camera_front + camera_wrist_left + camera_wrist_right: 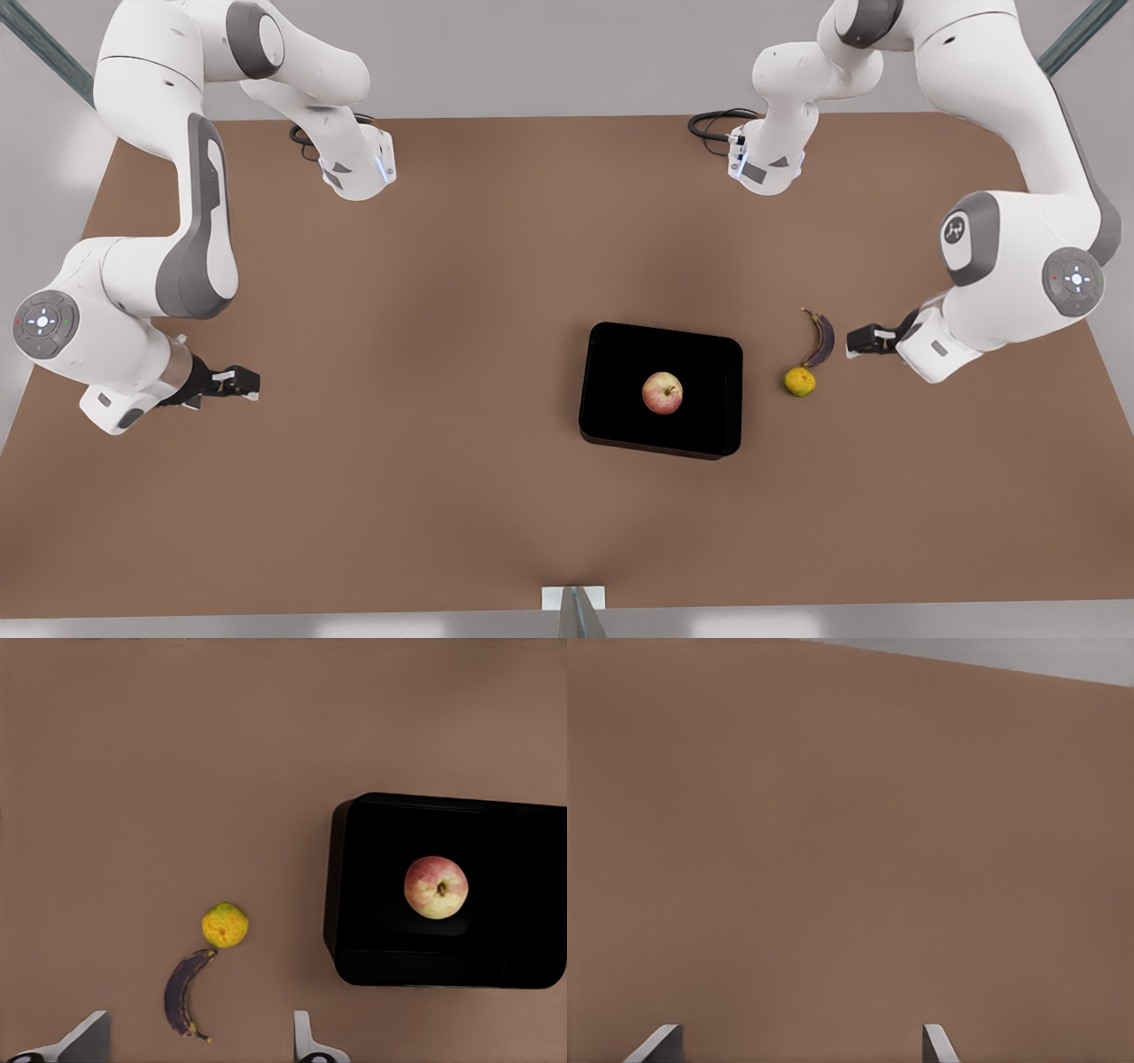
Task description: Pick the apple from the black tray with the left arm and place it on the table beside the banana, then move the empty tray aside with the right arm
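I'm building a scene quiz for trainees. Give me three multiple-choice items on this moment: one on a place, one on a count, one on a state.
1. Where is the apple?
A. in the black tray
B. on the bare table
C. in a gripper

2. How many loose fruits are there?
A. two
B. three
C. four

3. The left gripper, near the banana, is:
A. shut on the banana
B. open, holding nothing
C. shut on the apple

Key: A, the tray's black floor surrounds it; B, apple, banana, yellow-green fruit; B, its fingers stand apart. The right gripper waits open.

My front camera looks straight down on the counter (443, 496); the left wrist shares its black tray (611, 354) (372, 842); the right wrist faces bare counter.
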`<control>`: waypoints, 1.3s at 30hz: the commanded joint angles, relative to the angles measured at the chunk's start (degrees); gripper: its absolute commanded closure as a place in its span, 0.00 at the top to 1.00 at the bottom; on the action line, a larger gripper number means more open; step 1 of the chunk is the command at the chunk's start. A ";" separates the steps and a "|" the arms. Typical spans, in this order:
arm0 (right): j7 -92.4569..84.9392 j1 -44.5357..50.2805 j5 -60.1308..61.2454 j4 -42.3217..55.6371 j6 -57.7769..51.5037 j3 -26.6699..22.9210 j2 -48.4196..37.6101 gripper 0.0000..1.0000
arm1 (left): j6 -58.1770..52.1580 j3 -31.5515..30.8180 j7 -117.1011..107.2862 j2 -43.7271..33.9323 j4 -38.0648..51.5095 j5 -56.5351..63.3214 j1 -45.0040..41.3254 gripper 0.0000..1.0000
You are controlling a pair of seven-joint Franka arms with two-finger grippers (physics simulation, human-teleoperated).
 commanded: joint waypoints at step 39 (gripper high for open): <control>-0.26 -0.62 -0.30 2.31 -0.91 -0.70 2.03 1.00 | 34.68 -14.34 -51.62 15.67 -15.49 15.23 -15.83 1.00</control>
